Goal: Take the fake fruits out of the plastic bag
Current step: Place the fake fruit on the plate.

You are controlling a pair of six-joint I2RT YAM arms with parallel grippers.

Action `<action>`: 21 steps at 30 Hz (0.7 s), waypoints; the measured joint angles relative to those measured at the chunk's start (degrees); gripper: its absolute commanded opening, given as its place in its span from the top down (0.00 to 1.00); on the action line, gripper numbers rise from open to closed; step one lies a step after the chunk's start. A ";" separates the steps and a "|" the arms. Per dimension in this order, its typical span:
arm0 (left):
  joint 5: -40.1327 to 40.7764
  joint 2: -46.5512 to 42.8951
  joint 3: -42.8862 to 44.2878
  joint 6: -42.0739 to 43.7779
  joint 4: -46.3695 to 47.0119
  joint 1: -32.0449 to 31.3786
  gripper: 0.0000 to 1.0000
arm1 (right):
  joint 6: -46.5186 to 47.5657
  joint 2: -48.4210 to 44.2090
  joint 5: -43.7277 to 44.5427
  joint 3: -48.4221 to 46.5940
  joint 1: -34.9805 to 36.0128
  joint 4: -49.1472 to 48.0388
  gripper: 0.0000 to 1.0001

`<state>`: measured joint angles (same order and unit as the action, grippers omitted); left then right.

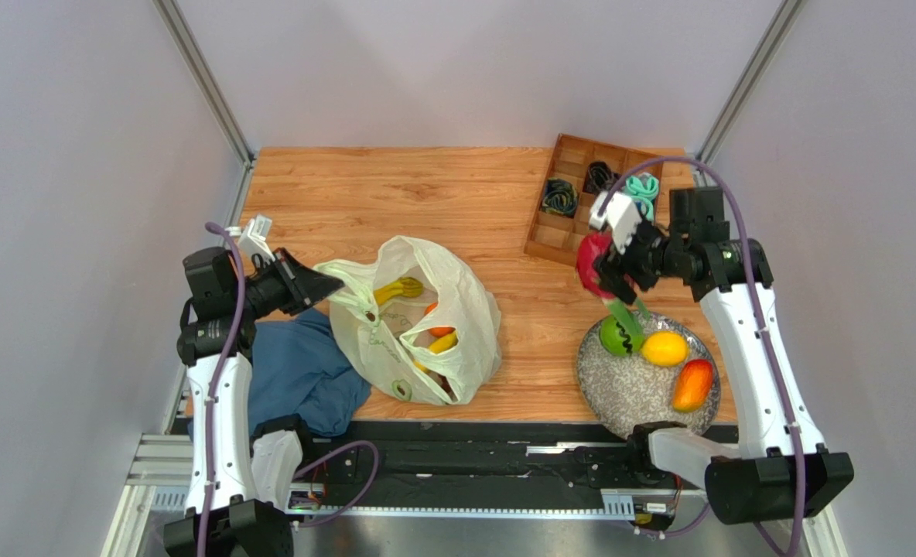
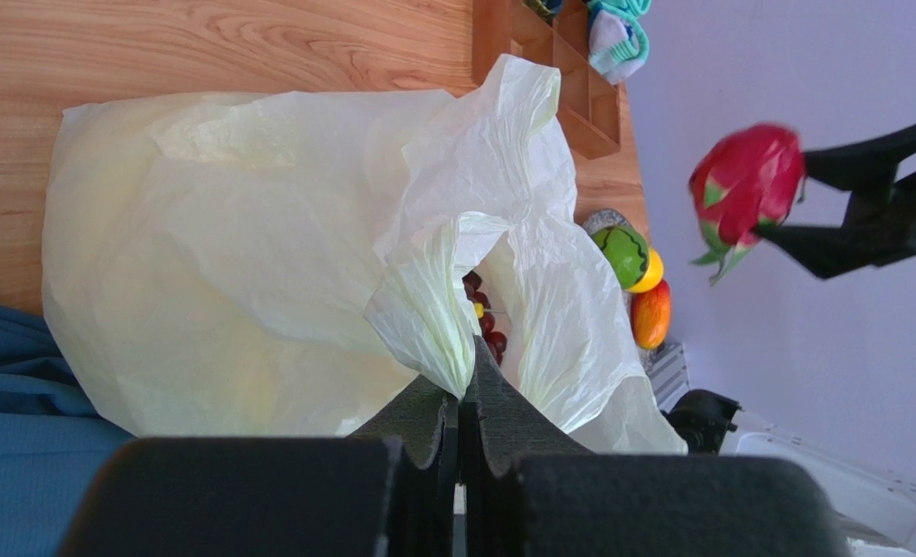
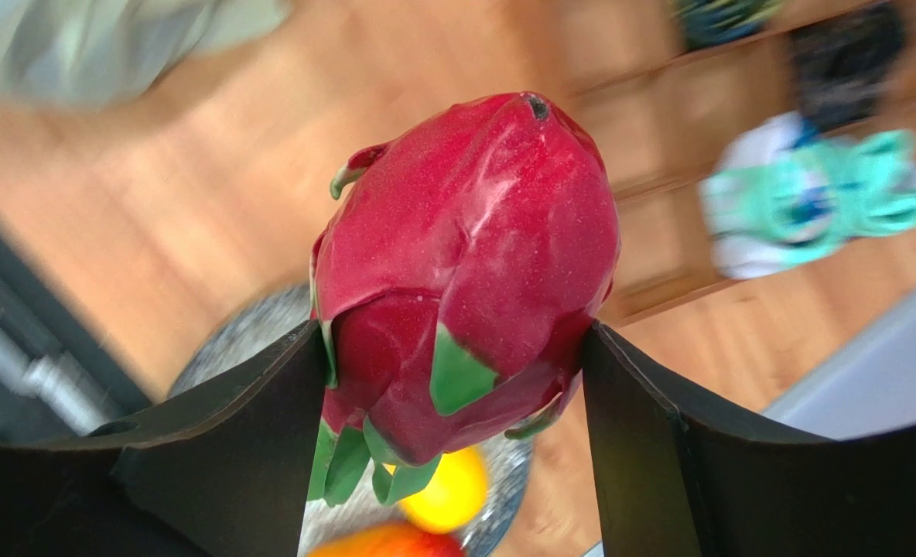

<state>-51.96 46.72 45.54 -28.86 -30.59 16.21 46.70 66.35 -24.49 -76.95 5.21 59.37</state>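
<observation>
The right gripper (image 1: pixel 606 282) is clamped on the dragon fruit (image 3: pixel 463 267), held above the plate's (image 1: pixel 614 389) far rim. A watermelon (image 1: pixel 616 337) and a lemon (image 1: pixel 665 348) sit on the plate. Left of the plate, the left gripper (image 2: pixel 463 374) pinches the bag's (image 1: pixel 474 313) rim, its jaws closed on the plastic. Bananas (image 1: pixel 399 288) and grapes (image 2: pixel 486 331) lie inside the bag.

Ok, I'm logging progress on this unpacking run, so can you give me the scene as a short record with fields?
left gripper: shut on the rim of the plastic bag
right gripper: shut on the dragon fruit, in the air by the plate
on plate: green watermelon, yellow fruit, orange-red fruit
in bag: bananas, grapes
</observation>
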 measured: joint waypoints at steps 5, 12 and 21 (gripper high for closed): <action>-0.02 -0.55 -1.05 0.04 -0.11 0.02 1.00 | 4.17 -9.64 0.92 10.32 4.26 10.45 1.00; -0.02 -0.46 -1.25 0.22 -0.44 0.02 1.00 | 1.18 -17.40 7.23 20.98 9.29 15.13 1.00; -0.02 -0.55 -1.25 0.68 -0.81 0.02 1.00 | -6.64 -8.55 12.70 26.03 10.01 9.57 0.45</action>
<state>-51.99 46.17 44.29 -28.18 -31.40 16.23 40.05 57.80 -11.79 -50.92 15.22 68.95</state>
